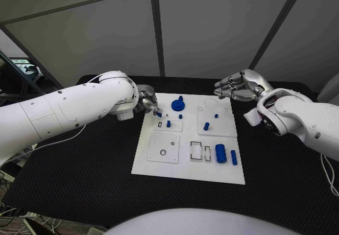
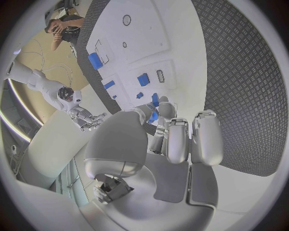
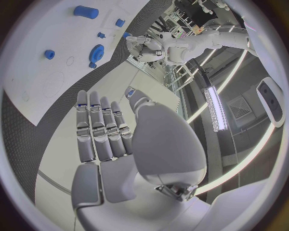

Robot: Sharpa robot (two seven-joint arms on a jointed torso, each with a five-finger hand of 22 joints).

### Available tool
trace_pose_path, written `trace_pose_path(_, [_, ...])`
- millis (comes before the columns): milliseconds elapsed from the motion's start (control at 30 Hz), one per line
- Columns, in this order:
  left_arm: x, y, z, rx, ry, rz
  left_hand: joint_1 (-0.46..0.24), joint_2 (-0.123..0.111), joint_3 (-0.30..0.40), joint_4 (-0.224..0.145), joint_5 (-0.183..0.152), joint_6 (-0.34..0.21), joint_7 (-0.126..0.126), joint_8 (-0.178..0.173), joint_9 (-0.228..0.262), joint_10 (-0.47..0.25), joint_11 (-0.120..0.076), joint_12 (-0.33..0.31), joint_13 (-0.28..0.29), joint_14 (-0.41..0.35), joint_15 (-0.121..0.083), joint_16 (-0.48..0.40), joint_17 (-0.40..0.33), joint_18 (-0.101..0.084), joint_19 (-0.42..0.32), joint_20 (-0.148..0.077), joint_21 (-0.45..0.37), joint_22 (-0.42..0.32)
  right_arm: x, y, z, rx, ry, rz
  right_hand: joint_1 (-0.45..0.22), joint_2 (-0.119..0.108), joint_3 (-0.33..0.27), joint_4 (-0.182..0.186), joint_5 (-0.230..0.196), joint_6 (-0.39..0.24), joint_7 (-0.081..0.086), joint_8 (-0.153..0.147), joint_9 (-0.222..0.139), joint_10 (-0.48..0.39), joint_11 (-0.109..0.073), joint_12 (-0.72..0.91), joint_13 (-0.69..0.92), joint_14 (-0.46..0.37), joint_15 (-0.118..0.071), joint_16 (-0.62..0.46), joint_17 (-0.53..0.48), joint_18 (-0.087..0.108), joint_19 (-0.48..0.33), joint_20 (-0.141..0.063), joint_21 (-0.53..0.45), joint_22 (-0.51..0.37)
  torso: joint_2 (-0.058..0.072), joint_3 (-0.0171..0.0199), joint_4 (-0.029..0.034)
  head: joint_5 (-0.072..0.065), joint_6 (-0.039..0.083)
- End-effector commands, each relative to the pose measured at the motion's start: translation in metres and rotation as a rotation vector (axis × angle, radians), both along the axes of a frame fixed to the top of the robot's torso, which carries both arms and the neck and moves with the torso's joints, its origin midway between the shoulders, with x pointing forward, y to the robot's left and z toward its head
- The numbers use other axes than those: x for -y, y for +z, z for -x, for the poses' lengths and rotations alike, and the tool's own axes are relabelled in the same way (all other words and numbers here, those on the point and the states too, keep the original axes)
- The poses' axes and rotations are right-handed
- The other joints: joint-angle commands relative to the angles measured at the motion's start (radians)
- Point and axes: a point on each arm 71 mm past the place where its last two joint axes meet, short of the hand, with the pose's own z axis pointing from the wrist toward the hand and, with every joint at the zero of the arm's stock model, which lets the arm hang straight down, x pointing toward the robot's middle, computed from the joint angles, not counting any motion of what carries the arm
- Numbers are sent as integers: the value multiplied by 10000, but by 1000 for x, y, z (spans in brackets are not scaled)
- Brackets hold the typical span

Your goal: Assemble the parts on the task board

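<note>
Black table, white task board, left hand pinching small blue part

The right robot hand is empty, its fingers straight and side by side. Beyond them, the white task board carries a blue cylinder and a blue gear.

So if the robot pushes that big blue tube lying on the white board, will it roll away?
Probably, if pushed from the side: the tube looks round and lies flat on the smooth board, with nothing seen holding it. It looks like stiff plastic, so likely light. The thin bar beside it might stop it.
</note>
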Motion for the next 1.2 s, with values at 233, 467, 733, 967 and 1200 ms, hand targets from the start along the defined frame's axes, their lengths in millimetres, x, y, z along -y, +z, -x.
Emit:
trace_pose_path(233, [5, -4, 7, 726, -191, -249, -10, -251, 1225, -1054, 36, 33, -70, 71, 33, 303, -152, 56, 79, 583, -73, 81, 954, -734, 102, -78, 57, 744, 0, 1, 0, 44, 72, 1, 2, 102, -11, -22, 41, -50, -11, -25, 0, -82, 15, 0, 3, -57, -25, -19, -14, 129, 77, 4, -65, -16, 18, -4, -13, -7, -17])
trace_pose_path(467, [8, -9, 13, 836, -428, -506, -31, -327, 1341, -1093, 64, 63, -77, 85, 47, 367, -159, 85, 126, 590, -80, 92, 968, -740, 117, -84, 78, 770, 0, 1, 0, 43, 75, 1, 2, 102, -11, -22, 41, -50, -11, -25, 0, -82, 15, 0, 3, -57, -25, -19, -14, 129, 77, 4, -65, -16, 16, -6, -8, 10, -50])
trace_pose_path(733, [11, -14, 18, 747, -616, -751, -58, -415, 1475, -1140, 98, 102, -87, 98, 60, 451, -172, 124, 189, 595, -91, 99, 978, -748, 137, -93, 108, 804, 0, 1, 0, 42, 81, 0, 2, 102, -11, -22, 41, -50, -11, -25, 0, -82, 15, 0, 3, -57, -25, -19, -14, 129, 77, 4, -65, -16, 20, -3, -18, 32, -88])
trace_pose_path(967, [12, -17, 21, 604, -678, -887, -69, -454, 1539, -1163, 119, 116, -90, 101, 65, 487, -177, 141, 218, 597, -96, 102, 981, -752, 146, -98, 121, 819, 0, 1, 0, 40, 89, 0, 2, 102, -11, -22, 41, -50, -11, -25, 0, -82, 15, 0, 3, -57, -25, -19, -14, 129, 77, 4, -65, -16, 18, -1, -15, 30, -98])
trace_pose_path(1200, [11, -20, 22, 482, -698, -997, -78, -475, 1575, -1174, 133, 127, -92, 104, 68, 504, -179, 146, 227, 598, -99, 105, 985, -756, 154, -100, 136, 834, 0, 1, 0, 40, 98, -2, 2, 102, -11, -22, 41, -50, -11, -25, 0, -82, 15, 0, 3, -57, -25, -19, -14, 129, 77, 4, -65, -16, 14, -1, -12, 43, -113])
